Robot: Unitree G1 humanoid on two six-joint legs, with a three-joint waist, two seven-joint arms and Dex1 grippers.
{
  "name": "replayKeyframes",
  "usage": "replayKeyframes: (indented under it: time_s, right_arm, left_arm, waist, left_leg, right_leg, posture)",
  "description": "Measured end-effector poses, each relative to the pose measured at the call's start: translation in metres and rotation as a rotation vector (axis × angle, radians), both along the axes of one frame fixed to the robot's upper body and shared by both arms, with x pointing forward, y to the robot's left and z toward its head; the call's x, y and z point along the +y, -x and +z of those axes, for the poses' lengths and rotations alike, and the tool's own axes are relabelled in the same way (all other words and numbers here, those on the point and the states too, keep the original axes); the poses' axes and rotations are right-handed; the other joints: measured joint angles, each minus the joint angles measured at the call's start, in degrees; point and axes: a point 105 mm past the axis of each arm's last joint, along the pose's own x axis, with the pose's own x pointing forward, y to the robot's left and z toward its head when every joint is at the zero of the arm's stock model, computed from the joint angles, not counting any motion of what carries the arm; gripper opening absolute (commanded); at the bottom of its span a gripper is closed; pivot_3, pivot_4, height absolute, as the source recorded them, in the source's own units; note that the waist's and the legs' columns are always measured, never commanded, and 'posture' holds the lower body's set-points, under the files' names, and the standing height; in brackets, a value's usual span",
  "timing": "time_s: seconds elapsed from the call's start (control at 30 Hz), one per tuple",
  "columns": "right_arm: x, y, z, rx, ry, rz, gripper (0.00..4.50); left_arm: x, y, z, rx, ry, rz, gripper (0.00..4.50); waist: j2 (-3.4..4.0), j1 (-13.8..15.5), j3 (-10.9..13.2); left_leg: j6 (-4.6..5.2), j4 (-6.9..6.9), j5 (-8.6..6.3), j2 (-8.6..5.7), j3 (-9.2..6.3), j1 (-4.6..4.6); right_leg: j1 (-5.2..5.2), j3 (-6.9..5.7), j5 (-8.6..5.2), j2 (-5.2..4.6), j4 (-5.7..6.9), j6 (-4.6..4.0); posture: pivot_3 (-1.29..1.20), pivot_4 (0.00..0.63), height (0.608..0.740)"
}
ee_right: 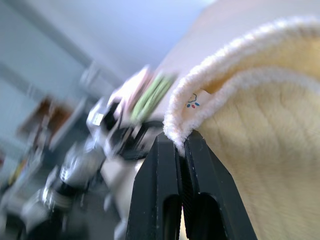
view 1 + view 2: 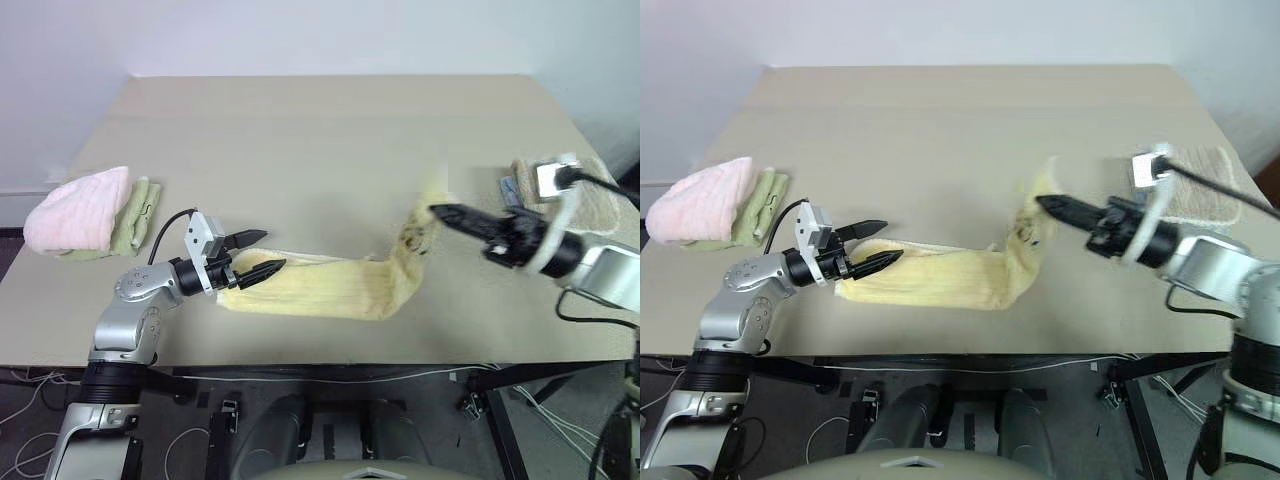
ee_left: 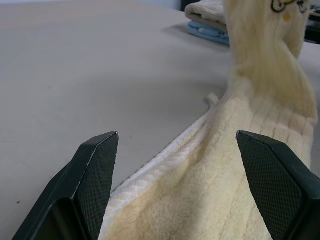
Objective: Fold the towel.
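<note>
Pale yellow terry was the story at this instant: the towel lay in a long strip across the lower middle of the frame, flat on the tabletop for most of its run, then climbing at its right end toward the centre right, where the printed logo showed on the raised part. The right claw had that lifted end, its two black fingers pressed together and pinching the fuzzy edge, as the right wrist view made plain. The left claw sat at lower left with its fingers spread wide, one on either side of the towel's near end, gripping nothing.

By the look of it, this cloth would handle soft and limp: light, thick-piled, grippy rather than slick, and ready to sag or bunch wherever it went unsupported. The raised stretch already twisted into a rope instead of hanging flat. A corner or hem looked the best place to take hold, one at each end, so the fold could land square.

Beige and matte, the tabletop looked smooth. At far left sat a pink fluffy towel on a green folded cloth; at the right edge lay a beige ribbed towel. Behind the far edge rose a plain pale wall.
</note>
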Motion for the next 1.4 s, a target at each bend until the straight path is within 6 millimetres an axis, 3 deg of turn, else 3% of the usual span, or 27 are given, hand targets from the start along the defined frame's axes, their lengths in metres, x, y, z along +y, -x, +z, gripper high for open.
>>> replayKeyframes:
  time_s: [0.1, 0.2, 0.43, 0.6, 0.7, 0.83, 0.93, 1.27, 1.4]
  right_arm:
    - [-0.026, 0.014, -0.018, 0.094, -0.03, -0.098, 0.04]
    - [-0.039, 0.036, -0.043, 0.222, -0.017, -0.144, 0.04]
    - [-0.07, 0.082, -0.064, 0.364, -0.065, -0.28, 0.04]
    - [-0.079, 0.089, -0.076, 0.388, -0.021, -0.36, 0.04]
    - [-0.094, 0.09, -0.093, 0.396, 0.121, -0.457, 0.04]
    - [-0.094, 0.092, -0.107, 0.413, 0.16, -0.462, 0.04]
    - [-0.095, 0.095, -0.114, 0.427, 0.185, -0.455, 0.71]
    - [-0.089, 0.112, -0.124, 0.53, 0.094, -0.341, 3.98]
    - [-0.098, 0.108, -0.126, 0.573, 0.024, -0.366, 3.98]
  left_arm:
    - [-0.001, -0.001, 0.0, 0.003, 0.001, -0.013, 3.96]
    - [-0.001, -0.003, 0.0, 0.011, 0.002, -0.023, 3.96]
    - [-0.004, -0.014, 0.001, 0.013, 0.0, -0.055, 3.96]
    - [-0.012, -0.018, 0.002, 0.005, 0.007, -0.092, 3.96]
    - [-0.012, -0.018, -0.002, 0.012, -0.007, -0.101, 3.96]
    - [-0.013, -0.018, -0.003, 0.016, -0.011, -0.106, 3.96]
    - [-0.012, -0.018, -0.003, 0.015, -0.011, -0.107, 3.96]
    - [-0.011, -0.01, -0.011, 0.029, -0.015, -0.095, 3.96]
    - [-0.01, -0.012, -0.011, 0.028, -0.012, -0.081, 3.96]
  waist:
    - [0.02, -0.2, 0.0]
    - [0.05, -0.3, 0.0]
    - [0.1, -0.2, -0.1]
    - [0.11, -0.8, -0.1]
    - [0.13, -0.7, -0.1]
    - [0.14, -0.2, -0.1]
    - [0.15, -0.2, -0.1]
    - [0.15, -0.2, -0.1]
    - [0.15, -0.3, -0.1]
  left_leg:
    - [0.01, -0.02, 0.01, 0.01, 0.01, 0.0]
    - [0.02, 0.03, 0.01, 0.03, 0.03, 0.03]
    - [0.02, 0.25, 0.01, 0.03, 0.03, 0.09]
    - [0.02, 0.34, 0.0, 0.04, 0.03, 0.08]
    - [0.02, 0.35, 0.0, 0.04, 0.04, 0.07]
    - [0.0, 0.36, -0.01, 0.04, 0.03, 0.06]
    - [-0.09, 0.38, -0.06, 0.04, 0.03, 0.07]
    - [-0.09, 0.41, -0.06, 0.04, 0.03, 0.08]
    - [-0.09, 0.42, -0.06, 0.04, 0.03, 0.09]
  right_leg:
    - [-0.05, 0.02, 0.0, 0.0, 0.11, 0.01]
    - [-0.04, 0.06, 0.0, 0.01, 0.2, 0.0]
    - [0.21, 0.04, -0.12, -0.01, 0.15, -0.21]
    - [0.21, 0.04, -0.12, 0.01, 0.15, -0.2]
    - [0.18, 0.04, -0.12, 0.02, 0.15, -0.19]
    - [0.17, 0.05, -0.12, 0.02, 0.17, -0.19]
    - [0.19, 0.04, -0.12, 0.02, 0.17, -0.2]
    - [0.23, 0.04, -0.13, 0.01, 0.17, -0.2]
    - [0.25, 0.04, -0.13, 0.01, 0.17, -0.21]
  posture:
    - [0.0, 0.15, 0.74]
    - [0.0, 0.15, 0.74]
    - [0.0, 0.15, 0.74]
    - [0.0, 0.15, 0.74]
    - [0.0, 0.15, 0.74]
    - [0.0, 0.15, 0.74]
    - [0.0, 0.15, 0.74]
    - [0.0, 0.15, 0.74]
    - [0.0, 0.15, 0.74]
